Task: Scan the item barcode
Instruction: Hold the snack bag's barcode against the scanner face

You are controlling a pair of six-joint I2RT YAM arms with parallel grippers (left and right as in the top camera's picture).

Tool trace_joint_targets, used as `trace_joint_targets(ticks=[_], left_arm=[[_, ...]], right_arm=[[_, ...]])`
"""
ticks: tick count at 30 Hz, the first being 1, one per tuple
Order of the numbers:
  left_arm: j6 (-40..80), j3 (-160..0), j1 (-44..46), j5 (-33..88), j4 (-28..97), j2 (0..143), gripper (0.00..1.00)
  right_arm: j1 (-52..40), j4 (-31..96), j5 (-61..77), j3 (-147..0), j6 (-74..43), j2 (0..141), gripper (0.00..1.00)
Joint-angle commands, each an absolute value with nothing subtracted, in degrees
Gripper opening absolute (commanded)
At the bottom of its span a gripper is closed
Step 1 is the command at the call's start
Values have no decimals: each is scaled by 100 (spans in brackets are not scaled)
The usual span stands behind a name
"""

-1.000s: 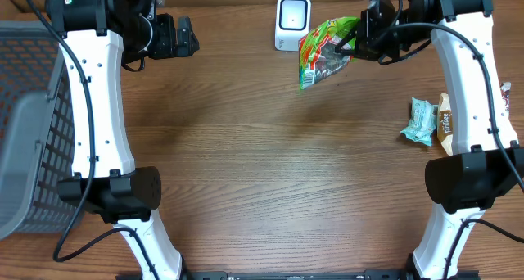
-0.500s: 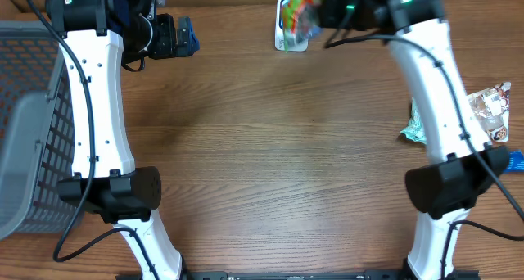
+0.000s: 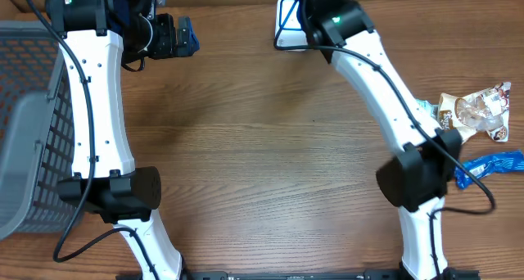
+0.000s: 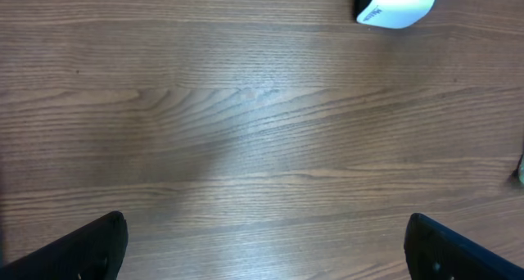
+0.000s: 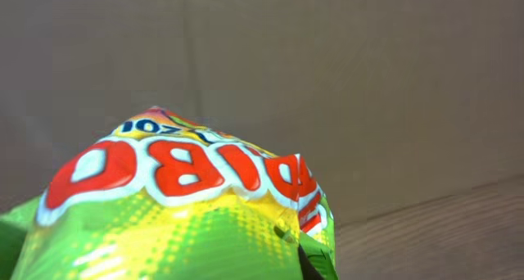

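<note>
Glossy green crinkled candy bag (image 5: 188, 223) pinched in closed right fingers (image 5: 309, 264) by white rounded scanner (image 4: 397, 3), worktop (image 3: 246, 149) far edge; left fingers (image 4: 82, 247) spread, empty.

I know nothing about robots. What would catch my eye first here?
The bright green sweet bag fills the lower left of the right wrist view. From overhead, the right arm stretches over a small white scanner at the far edge of the table, and a grey basket sits at the left.
</note>
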State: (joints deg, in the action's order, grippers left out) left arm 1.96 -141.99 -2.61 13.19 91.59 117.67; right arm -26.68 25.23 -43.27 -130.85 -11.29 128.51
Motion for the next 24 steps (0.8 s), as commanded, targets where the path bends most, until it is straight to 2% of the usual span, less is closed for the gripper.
trace_joint_targets(ticks=[1,8,24], left_arm=[[279,-14186,-222,1310,9146,11738,100],[279,-14186,-222,1310,9146,11738,100],[279,-14186,-222,1310,9146,11738,100]], right_arm=[[-2674,1973,-5057,-13037,-373,13246,4],[-2679,1059,-5140,-13034,51,13782,4],[-2825,694,-5122,-12862,460,14149,4]])
